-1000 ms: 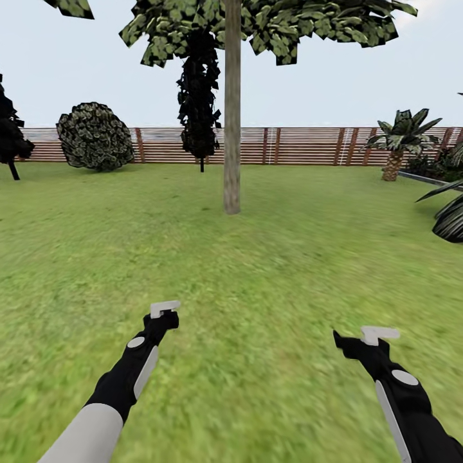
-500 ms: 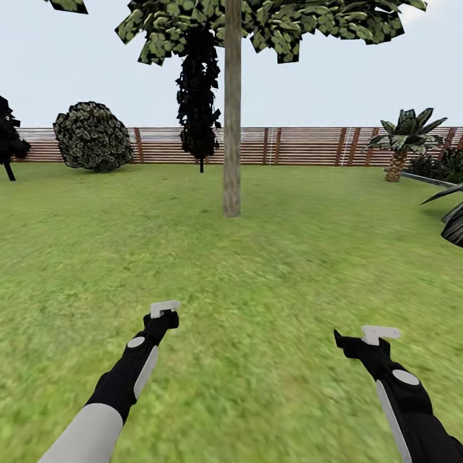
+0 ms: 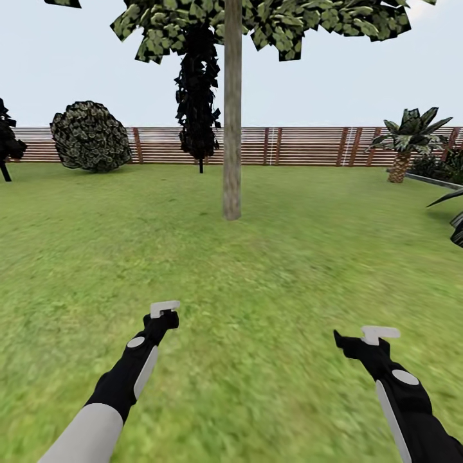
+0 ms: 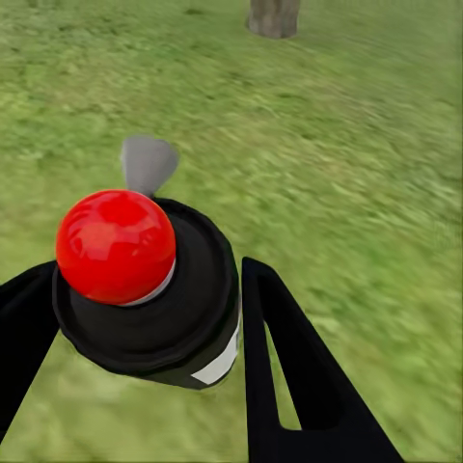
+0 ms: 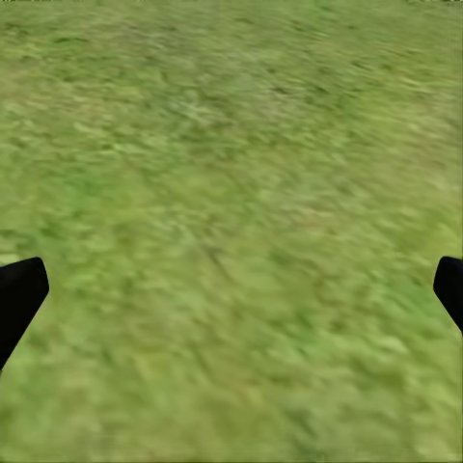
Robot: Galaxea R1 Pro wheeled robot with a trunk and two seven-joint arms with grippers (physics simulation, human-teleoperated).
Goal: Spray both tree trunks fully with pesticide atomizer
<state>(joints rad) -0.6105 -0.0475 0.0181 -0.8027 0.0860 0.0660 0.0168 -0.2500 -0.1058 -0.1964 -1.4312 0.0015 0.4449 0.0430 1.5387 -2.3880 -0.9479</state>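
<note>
Wide green lawn [image 3: 257,270], ringed at the back by a brown slat fence [image 3: 302,146]. At 12 o'clock, well ahead of both arms, one tall tree [image 3: 232,128] with a pale, straight, bare trunk, upright on the grass; patchy green crown at the top edge. Behind it, near the fence, a dark thin tree [image 3: 198,96]. At 10 o'clock a round bush [image 3: 90,136]; at 2 o'clock a palm-like plant [image 3: 406,138].

Left end effector [image 3: 164,310] at 7 o'clock, low over the grass, clamped on the atomizer [image 4: 154,285]: in the left wrist view a black round body with a red cap and a grey nozzle tip, held between the two black fingers [image 4: 289,376], nozzle toward the trunk base.

Right end effector [image 3: 379,334] at 5 o'clock, over bare grass, fingers [image 5: 19,299] spread wide apart, holding nothing.

No whitish speckles visible on the trunk.
</note>
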